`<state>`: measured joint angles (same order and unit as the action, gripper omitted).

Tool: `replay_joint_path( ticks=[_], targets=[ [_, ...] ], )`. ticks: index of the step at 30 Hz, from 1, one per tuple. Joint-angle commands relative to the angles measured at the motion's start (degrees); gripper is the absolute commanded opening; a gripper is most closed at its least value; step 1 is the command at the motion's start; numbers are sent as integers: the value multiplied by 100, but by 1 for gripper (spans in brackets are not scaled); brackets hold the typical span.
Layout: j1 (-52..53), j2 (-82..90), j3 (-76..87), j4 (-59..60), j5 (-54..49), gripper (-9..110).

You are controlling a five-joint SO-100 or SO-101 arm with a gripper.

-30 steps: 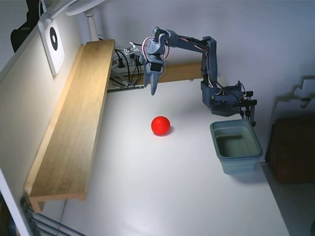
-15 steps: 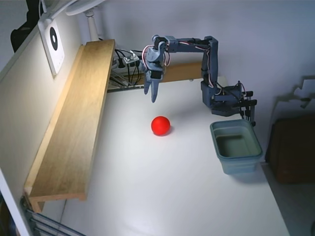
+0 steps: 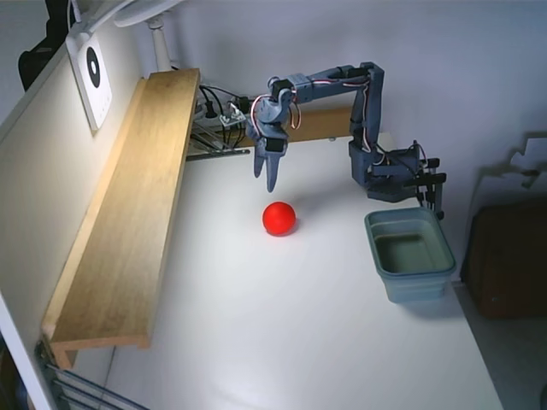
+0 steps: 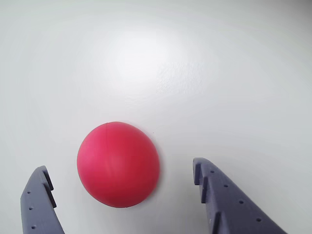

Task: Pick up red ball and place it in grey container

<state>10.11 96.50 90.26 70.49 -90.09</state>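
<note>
Wrist view looks straight down on the red ball (image 4: 118, 165), which sits on the white surface (image 4: 195, 73) between the two dark blue fingers of the end effector (image 4: 119, 170); one fingertip (image 4: 39, 187) shows at the lower left and the other at the lower right, both clear of the ball with bare surface on either side, so the end effector is spread wide and holds nothing. From the fixed view the arm (image 3: 363, 111) reaches from its base at the right toward the left, and the end effector (image 3: 268, 175) points downward above the surface (image 3: 282, 325), just up and left of the red ball (image 3: 279, 219), not touching it. The ball lies near the middle of the surface. The grey container (image 3: 410, 254) stands upright well apart from the ball, at the right edge of the surface just below the arm's base, and its inside looks empty. A long wooden shelf (image 3: 128, 213) runs along the left side.
</note>
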Motion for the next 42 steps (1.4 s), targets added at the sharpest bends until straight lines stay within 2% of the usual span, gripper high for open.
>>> replay_joint_path(
  ticks=[1, 27, 42],
  targets=[
    [75, 342, 158, -241, 9, 38],
    [75, 208, 2317, -2534, 9, 38],
    [-298, 177, 2402, -2650, 9, 38]
  ],
)
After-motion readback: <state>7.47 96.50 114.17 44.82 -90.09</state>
